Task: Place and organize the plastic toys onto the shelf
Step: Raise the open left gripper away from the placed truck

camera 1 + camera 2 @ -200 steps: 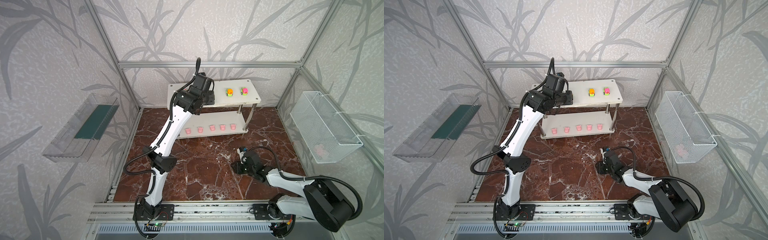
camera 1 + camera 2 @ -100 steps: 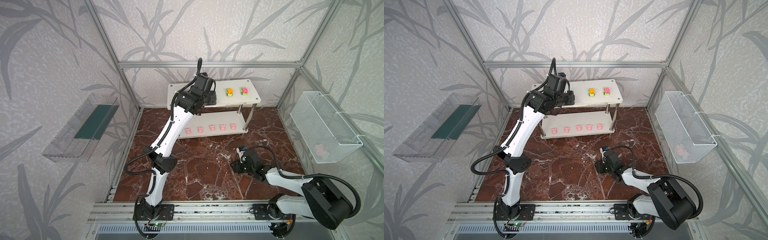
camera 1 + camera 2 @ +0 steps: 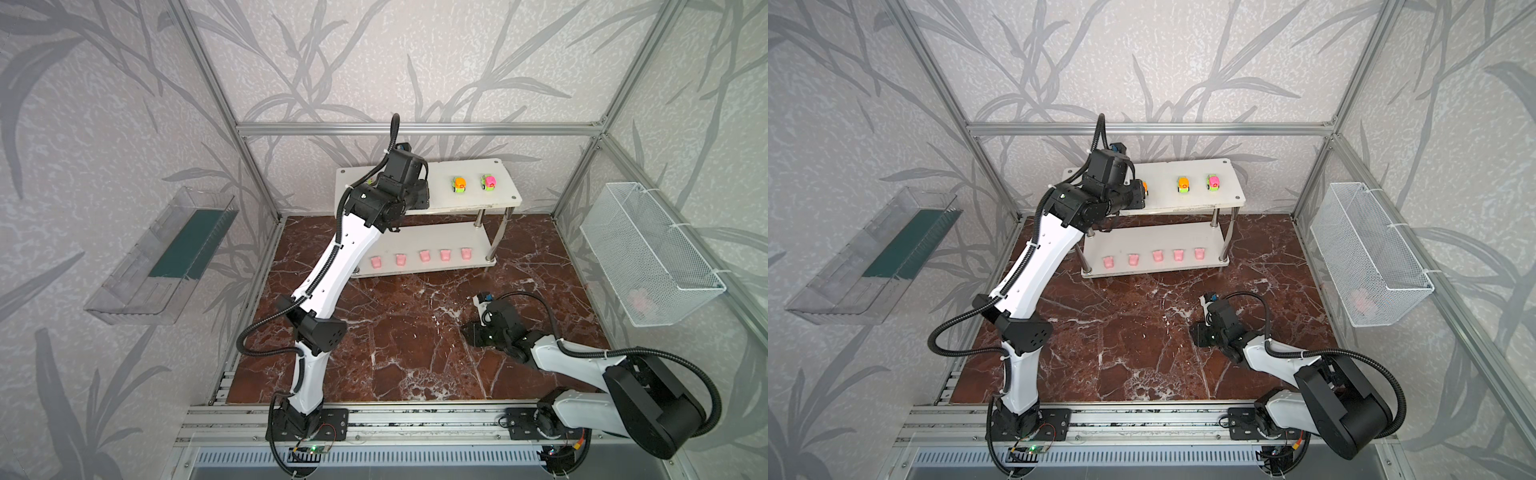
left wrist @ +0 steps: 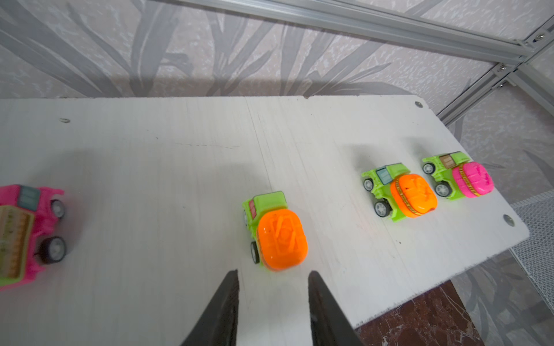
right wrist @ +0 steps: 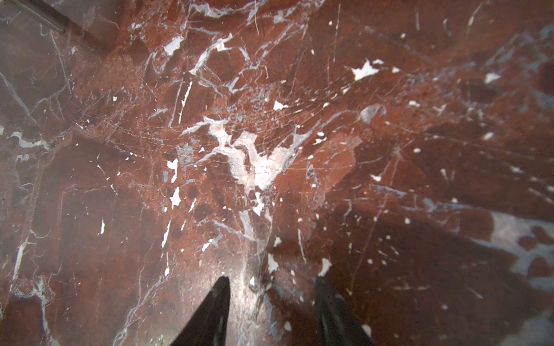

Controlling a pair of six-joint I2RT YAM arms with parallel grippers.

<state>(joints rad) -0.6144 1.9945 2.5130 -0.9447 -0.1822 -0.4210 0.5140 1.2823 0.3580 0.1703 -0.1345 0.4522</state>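
The left wrist view shows four toy cars (image 4: 401, 191) on the top board of the shelf (image 4: 180, 149), an orange-topped car (image 4: 277, 236) loose just ahead of the left gripper (image 4: 272, 274), parted and empty, while only the top views, shelf at upper centre, show five pink cups (image 3: 424, 255) on its lower board, and the right gripper (image 5: 271, 278), at their lower right, hangs parted and empty over the floor (image 5: 269, 119).

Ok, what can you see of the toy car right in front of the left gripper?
The car is glossy neon plastic: a green cab and chassis, a rounded orange shell with raised lines on its back, and small black wheels. It stands upright on its wheels on the top board of the shelf, cab pointing away from the left gripper, whose open jaws sit just behind it without holding it. Nothing else touches it.
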